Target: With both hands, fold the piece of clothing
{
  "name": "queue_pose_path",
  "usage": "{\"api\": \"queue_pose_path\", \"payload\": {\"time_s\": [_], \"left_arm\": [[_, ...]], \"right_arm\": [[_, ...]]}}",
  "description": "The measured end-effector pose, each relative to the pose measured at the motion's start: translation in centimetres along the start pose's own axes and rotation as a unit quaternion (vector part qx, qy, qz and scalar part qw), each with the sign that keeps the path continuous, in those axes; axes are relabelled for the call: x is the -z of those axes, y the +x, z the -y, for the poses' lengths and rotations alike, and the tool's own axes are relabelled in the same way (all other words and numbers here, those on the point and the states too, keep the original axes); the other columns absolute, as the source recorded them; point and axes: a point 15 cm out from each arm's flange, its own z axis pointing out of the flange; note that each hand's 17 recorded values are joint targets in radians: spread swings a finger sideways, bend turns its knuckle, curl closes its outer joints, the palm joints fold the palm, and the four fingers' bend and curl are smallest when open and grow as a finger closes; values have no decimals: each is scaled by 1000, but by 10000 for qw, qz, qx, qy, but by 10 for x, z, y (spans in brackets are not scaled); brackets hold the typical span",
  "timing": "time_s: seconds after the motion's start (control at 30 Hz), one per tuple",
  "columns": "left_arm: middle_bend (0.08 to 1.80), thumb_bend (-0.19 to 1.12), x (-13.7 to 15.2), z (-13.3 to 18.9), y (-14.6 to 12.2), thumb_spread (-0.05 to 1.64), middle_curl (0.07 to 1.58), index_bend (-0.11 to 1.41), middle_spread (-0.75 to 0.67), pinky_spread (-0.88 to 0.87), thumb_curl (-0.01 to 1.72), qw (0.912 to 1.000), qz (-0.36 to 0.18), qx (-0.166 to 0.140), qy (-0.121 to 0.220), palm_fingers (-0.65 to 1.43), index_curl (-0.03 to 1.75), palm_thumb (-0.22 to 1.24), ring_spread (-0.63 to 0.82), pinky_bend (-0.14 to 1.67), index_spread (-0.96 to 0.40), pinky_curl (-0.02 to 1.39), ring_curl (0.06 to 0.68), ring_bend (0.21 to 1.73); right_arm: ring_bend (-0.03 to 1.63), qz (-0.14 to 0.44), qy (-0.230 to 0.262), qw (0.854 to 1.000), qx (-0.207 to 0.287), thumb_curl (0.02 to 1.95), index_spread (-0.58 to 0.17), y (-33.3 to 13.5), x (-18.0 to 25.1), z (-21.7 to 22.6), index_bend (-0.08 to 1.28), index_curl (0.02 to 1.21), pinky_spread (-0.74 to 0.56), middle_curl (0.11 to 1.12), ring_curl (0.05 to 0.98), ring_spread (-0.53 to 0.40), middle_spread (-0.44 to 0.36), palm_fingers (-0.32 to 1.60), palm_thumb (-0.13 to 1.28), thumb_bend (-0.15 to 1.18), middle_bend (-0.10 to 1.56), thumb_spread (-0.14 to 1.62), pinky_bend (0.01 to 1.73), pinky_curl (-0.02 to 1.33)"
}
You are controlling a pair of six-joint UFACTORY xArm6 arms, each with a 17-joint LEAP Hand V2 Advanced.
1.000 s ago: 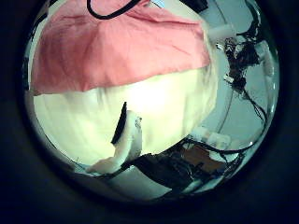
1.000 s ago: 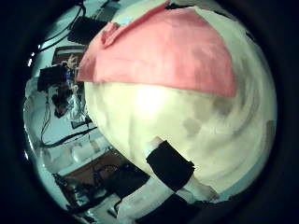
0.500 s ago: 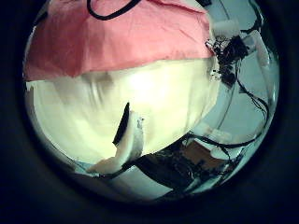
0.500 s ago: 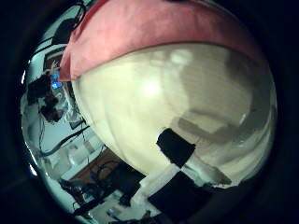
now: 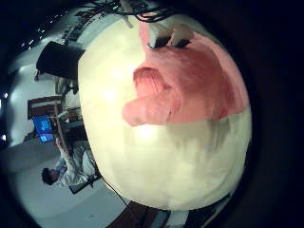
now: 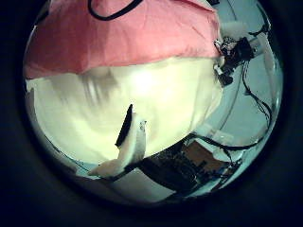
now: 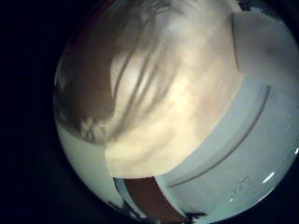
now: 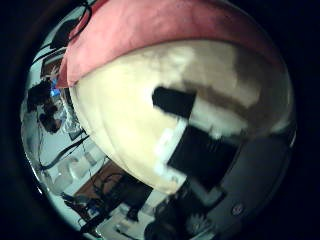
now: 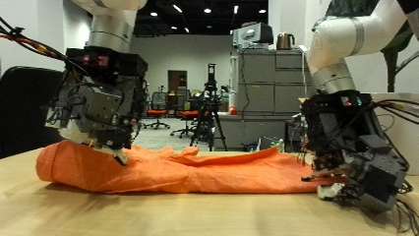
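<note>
Surface (image 9: 79, 211): light wood, bare along its near edge in front of the cloth; open room there and at the corner beside the right hand.

Garment (image 9: 184, 167): orange piece of clothing, lying in a long, low, wrinkled band across the middle of the surface, spanning from under the left hand to just beside the right hand. The left little finger side palm view shows it (image 5: 185, 81) bunched toward the far edge of the surface, with wide bare wood on the near side. Both thumb side palm views show its edge (image 6: 114, 38) (image 8: 160, 30) running across the wood.

Left hand (image 9: 98, 103): hangs over the garment's end, fingers pointing down and only loosely bent, tips at or just above the cloth; contact cannot be told. It grips nothing.

Right hand (image 9: 351, 162): low at the garment's other end, near the surface edge, fingers relaxed and spread, holding nothing; whether a fingertip touches the cloth cannot be told.

No containers; no legible writing.
</note>
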Motion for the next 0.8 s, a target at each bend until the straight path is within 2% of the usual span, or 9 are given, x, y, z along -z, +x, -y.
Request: {"api": "queue_pose_path", "payload": {"time_s": [0.03,0.07,0.1,0.27,0.4,0.47,0.6,0.8], "left_arm": [[186,-16,0,0,-2,1193,271,150,406,525,272,10000,10,7,-4,-35,254,376,575,338,179,309,208,476],[187,-16,1,0,-3,1193,271,149,405,525,272,10000,20,10,1,-34,254,376,575,337,179,309,208,475],[187,-16,2,0,-3,1193,272,149,400,525,272,10000,21,12,3,-34,254,376,575,336,179,310,209,475],[188,-16,5,-1,-4,1193,277,152,384,525,272,10000,27,14,-29,-30,254,376,576,331,179,311,209,470],[188,-16,4,-4,-5,1194,280,154,378,519,271,9999,44,11,-90,-27,256,379,570,327,179,312,209,466],[187,-16,5,-4,-5,1194,281,154,377,518,270,9999,54,6,-106,-26,256,379,569,326,179,313,209,465],[185,-14,7,-9,-7,1200,282,155,364,517,270,9998,65,6,-161,-25,260,384,568,326,179,314,210,462],[185,-16,10,-21,-12,1205,281,161,359,516,269,9995,63,-33,-310,-21,265,386,567,324,170,313,210,458]], "right_arm": [[806,5,-15,10000,13,337,-341,-1,1,-4,345,462,-421,502,385,-279,-242,1305,767,-4,642,1067,515,375],[814,16,-47,10000,26,338,-345,-2,-2,-8,368,474,-445,507,389,-282,-247,1314,771,-7,654,1066,539,383],[859,24,-75,10000,41,349,-353,-4,-3,-14,432,503,-487,537,411,-288,-241,1365,815,0,732,1052,590,403],[987,5,-82,9998,194,378,-339,-15,2,-35,612,595,-538,598,467,-279,-192,1395,900,-3,882,1030,747,466],[1089,-48,-197,9993,325,409,-320,-24,4,-49,754,667,-517,640,512,-254,-166,1338,966,-6,992,1004,883,529],[1126,-116,-293,9988,378,445,-319,-25,4,-56,804,693,-491,662,530,-244,-158,1329,1048,27,1061,998,947,561],[1198,-108,-441,9982,404,494,-309,-28,1,-71,867,730,-446,689,562,-230,-143,1274,1130,54,1131,1000,1036,606],[1294,-107,-328,9987,375,578,-297,-22,11,-91,965,789,-379,736,614,-219,-139,1173,1180,67,1221,1023,1149,674]]}}
